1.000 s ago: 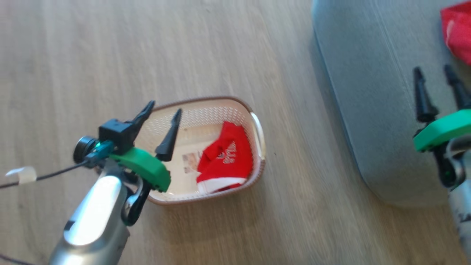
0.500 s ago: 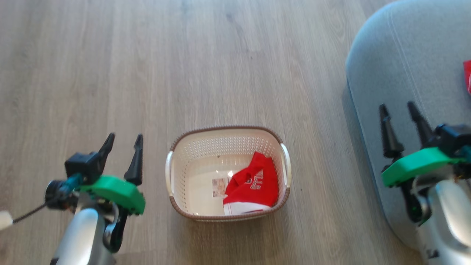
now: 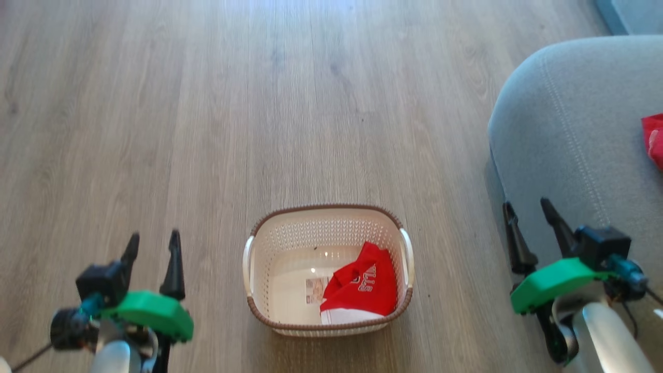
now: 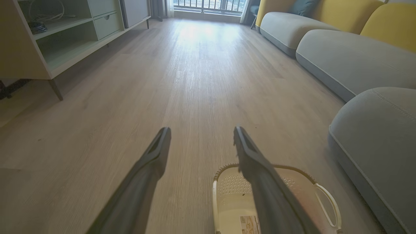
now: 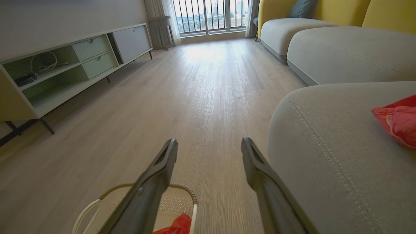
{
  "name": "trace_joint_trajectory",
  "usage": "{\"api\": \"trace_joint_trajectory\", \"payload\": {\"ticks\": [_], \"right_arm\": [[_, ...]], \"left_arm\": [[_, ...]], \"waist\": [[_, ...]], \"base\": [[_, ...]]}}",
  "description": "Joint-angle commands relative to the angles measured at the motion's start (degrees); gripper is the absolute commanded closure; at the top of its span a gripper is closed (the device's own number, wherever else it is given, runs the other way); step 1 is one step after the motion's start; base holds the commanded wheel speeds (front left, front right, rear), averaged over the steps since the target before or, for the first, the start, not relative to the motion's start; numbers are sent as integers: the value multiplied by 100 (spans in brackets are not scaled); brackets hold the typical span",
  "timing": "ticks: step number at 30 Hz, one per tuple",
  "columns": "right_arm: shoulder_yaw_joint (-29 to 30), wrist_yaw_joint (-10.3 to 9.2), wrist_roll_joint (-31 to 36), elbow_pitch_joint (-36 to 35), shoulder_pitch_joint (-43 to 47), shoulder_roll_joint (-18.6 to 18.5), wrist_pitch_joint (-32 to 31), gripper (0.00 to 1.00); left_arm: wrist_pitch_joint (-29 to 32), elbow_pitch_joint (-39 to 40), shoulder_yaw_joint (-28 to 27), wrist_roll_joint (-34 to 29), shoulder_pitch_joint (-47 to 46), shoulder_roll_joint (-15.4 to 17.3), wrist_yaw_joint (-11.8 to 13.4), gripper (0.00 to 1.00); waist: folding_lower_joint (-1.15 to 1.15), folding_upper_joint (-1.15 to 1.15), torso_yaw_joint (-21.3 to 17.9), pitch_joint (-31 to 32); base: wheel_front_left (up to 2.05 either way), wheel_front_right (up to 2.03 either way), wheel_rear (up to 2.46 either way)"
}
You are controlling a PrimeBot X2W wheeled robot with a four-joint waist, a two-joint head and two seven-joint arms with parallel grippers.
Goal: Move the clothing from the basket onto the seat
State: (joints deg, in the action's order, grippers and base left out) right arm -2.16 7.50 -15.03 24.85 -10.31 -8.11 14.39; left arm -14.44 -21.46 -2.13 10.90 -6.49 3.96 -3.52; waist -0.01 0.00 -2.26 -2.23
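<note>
One red garment (image 3: 362,290) lies in the basket (image 3: 326,208), a second garment (image 3: 653,139) on the seat (image 3: 559,129).

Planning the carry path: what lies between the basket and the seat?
Bare wooden floor lies between the basket and the seat, as the head view shows.

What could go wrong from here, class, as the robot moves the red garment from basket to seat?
1. The red fabric garment with white lettering lies bunched against the right wall of the cream perforated plastic basket; closing jaws might pinch that wall and drag it.
2. The grey upholstered seat has a rounded edge; a garment released near it could slide onto the wooden floor.
</note>
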Motion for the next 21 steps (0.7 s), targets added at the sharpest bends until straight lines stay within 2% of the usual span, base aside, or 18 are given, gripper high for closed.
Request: {"api": "trace_joint_trajectory", "payload": {"ticks": [1, 12, 21], "right_arm": [[-123, -1, 57, -193, -47, -7, 60, 0], [-82, -1, 163, -50, 206, 2, 61, 0], [-85, -1, 199, -69, 209, 27, 61, 0]], "left_arm": [[-55, 189, -224, -51, -69, 38, -3, 0], [-56, 287, -454, -338, 272, -84, -18, 0], [-56, 195, -284, -429, 378, -105, -76, 0]], "waist": [[1, 0, -6, 64], [1, 0, 28, 222], [1, 0, -18, 203]], "base": [[0, 0, 0], [0, 0, 0], [0, 0, 0]]}}
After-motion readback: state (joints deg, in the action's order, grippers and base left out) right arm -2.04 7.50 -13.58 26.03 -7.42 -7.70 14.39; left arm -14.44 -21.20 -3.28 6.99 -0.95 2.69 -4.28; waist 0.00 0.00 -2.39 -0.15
